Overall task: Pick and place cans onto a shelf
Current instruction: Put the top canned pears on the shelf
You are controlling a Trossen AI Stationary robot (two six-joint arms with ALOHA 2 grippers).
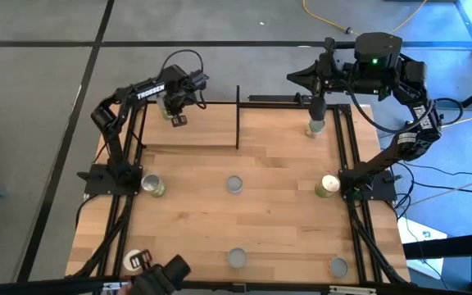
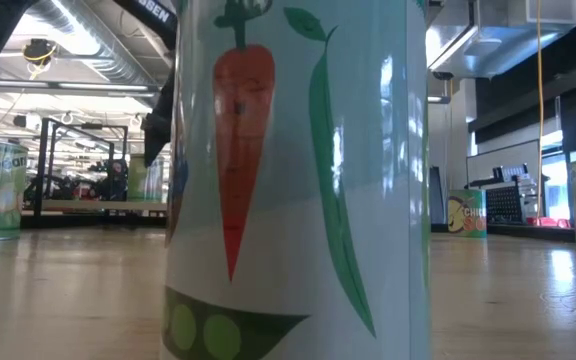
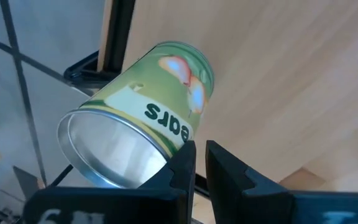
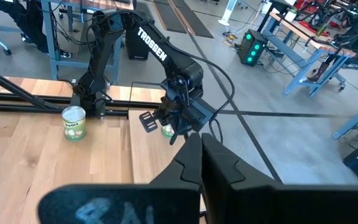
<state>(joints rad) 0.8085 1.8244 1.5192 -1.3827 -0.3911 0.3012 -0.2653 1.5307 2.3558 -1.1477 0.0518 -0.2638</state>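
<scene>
Wooden counter (image 1: 244,221) on grey floor, high view: left gripper (image 1: 173,109) at 11 o'clock, over the shelf (image 1: 191,129), fingers nearly closed and empty, beside a green can (image 1: 170,106); right gripper (image 1: 316,106) at 1 o'clock, fingers closed and empty, above another can (image 1: 315,129). Low view: a vegetable-label can (image 2: 298,180) blocks the centre; workshop behind. Left wrist view: pears can (image 3: 142,137) standing on the shelf board. Right wrist view: closed fingers (image 4: 219,163); left arm (image 4: 154,56) beyond.

This is a robotics lab or workshop. A wooden table (image 1: 244,205) stands on a grey concrete floor (image 1: 39,74) marked with dark lines. Beyond it are blue metal workbenches (image 4: 319,56), a green-lit computer tower (image 4: 252,46), loose cables (image 1: 359,16) and exposed ceiling ducts (image 2: 78,45).
</scene>
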